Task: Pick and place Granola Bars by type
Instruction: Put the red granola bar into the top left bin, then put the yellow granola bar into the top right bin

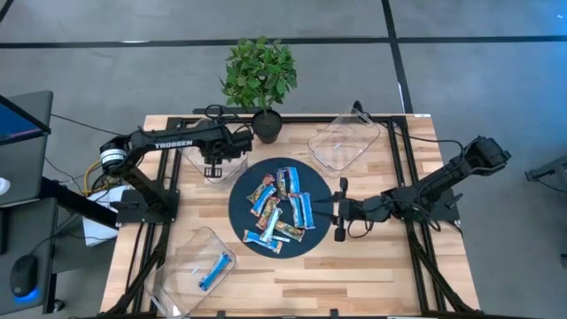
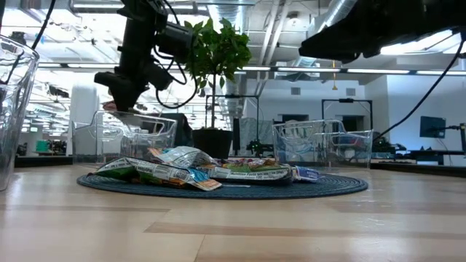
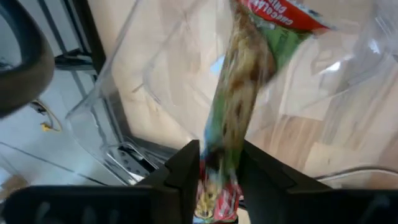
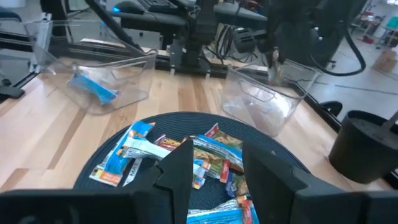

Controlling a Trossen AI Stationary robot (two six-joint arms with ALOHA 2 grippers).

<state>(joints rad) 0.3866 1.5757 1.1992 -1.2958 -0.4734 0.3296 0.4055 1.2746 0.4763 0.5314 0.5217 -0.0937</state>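
Near me one blue bar (image 1: pixel 215 269) in the front bin (image 1: pixel 182 282), bars (image 1: pixel 279 211) heaped on the mat (image 1: pixel 239 199) mid-bench (image 1: pixel 372 266), my right hand (image 1: pixel 340 211) spread beside them, my left hand (image 1: pixel 214 164) over the far bin (image 1: pixel 211 170), pinching a green bar (image 3: pixel 239 118).

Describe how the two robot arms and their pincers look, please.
Both arms are dark, nearly black, built of jointed tubular links. The left arm carries white "TROSSEN" lettering and a silver ring near its base, with coloured wires there. Black cables run along the right arm. Each pincer has two flat, dark, angular fingers.
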